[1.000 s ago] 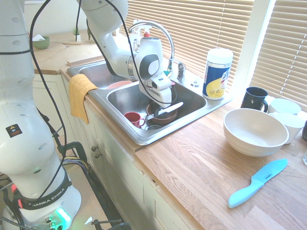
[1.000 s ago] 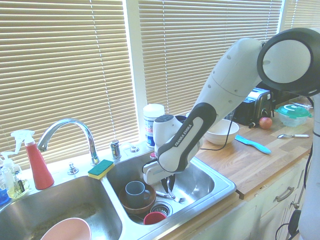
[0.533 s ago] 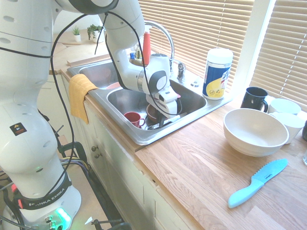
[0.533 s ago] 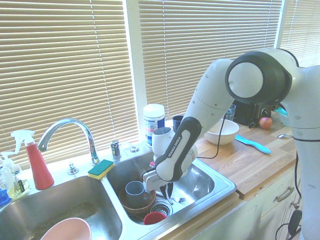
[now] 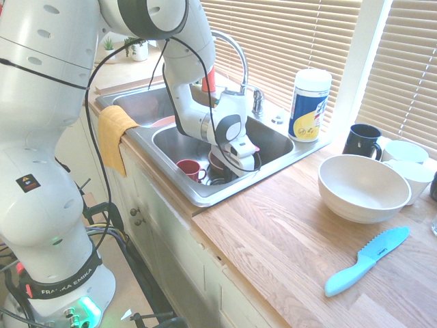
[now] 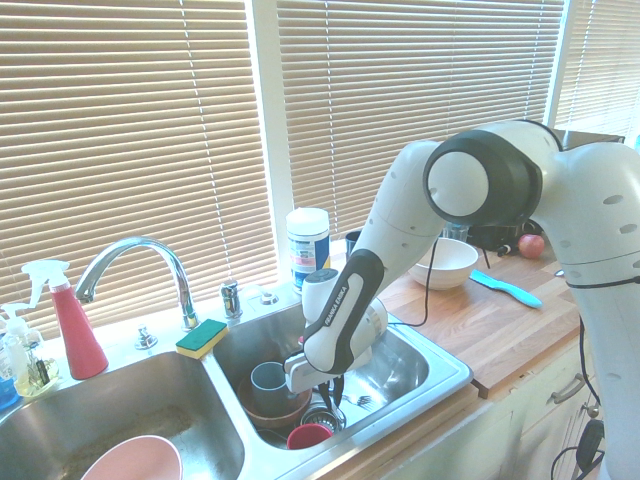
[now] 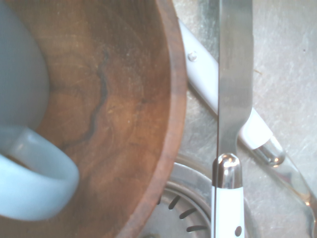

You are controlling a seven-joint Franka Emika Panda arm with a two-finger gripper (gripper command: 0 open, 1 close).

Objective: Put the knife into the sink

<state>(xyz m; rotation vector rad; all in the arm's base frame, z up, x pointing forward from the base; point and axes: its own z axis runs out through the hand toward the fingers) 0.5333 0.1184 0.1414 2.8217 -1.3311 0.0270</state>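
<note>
Item: one knife [image 7: 235, 89], lowered since a moment ago into the sink [image 6: 452, 378], my jaws [image 6: 332, 396] closed on its handle, release probably next.

In the first exterior view we look down from beside the arm [image 5: 51, 150], along the wooden countertop [image 5: 293, 239] toward the double-basin sink [image 5: 194, 195] and the window blinds [image 5: 287, 34]. In the second we look down from the sink's other end, across both basins toward the blinds, with the arm entering from our right. Both wide views share the sink, curved faucet [image 6: 140, 246], wipes canister [image 6: 308, 245] and blue serrated knife [image 6: 506, 289]. Our wrist view looks down very close on the wooden bowl [image 7: 124, 99], gray mug [image 7: 22, 74], table knife [image 7: 235, 74] and drain strainer [image 7: 181, 213], inside the basin both wide views show.
</note>
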